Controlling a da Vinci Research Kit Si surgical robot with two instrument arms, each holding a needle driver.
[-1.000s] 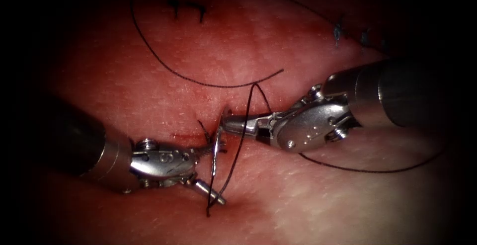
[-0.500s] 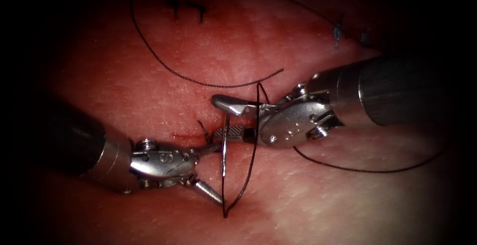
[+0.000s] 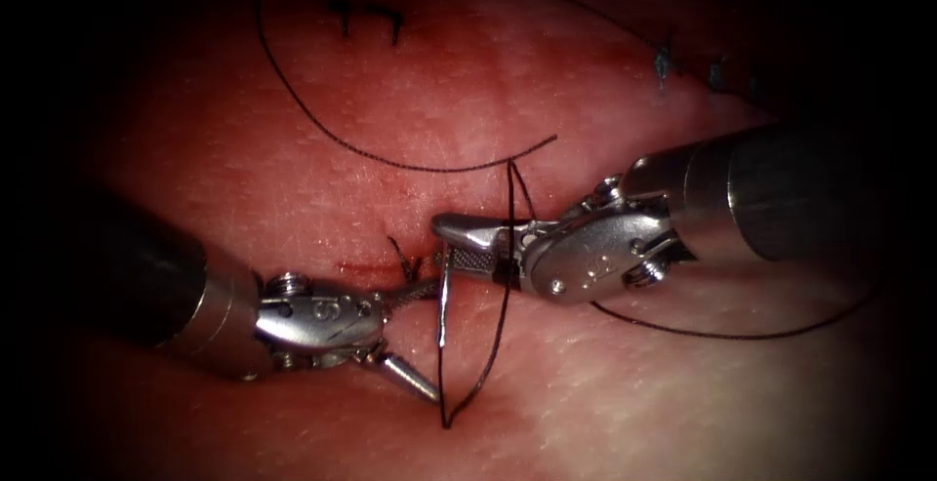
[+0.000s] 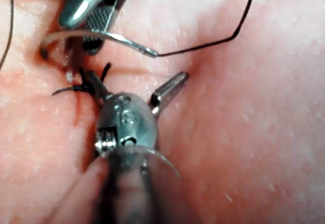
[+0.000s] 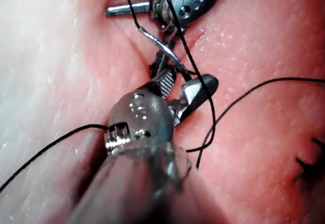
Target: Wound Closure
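Both tools (image 3: 459, 247) (image 3: 405, 330) are shiny polished metal; the needle (image 3: 444, 305) is glossy steel; thread (image 3: 503, 315) is matt dark; tissue (image 3: 634, 393) is moist and finely pitted.

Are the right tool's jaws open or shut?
Open: the right tool shows two jaws spread apart around the needle, a clear gap between them in endoscope and wrist views.

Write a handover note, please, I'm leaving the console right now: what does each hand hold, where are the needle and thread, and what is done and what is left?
Left hand: open, holds nothing, one finger by the knot.
Right hand: open around the needle, not gripping it.
Needle: free of both hands. One end seems to be in the tissue by the cut, and the thread trails from the other.
Done: one knotted stitch.
Left: this stitch is not drawn through or tied.
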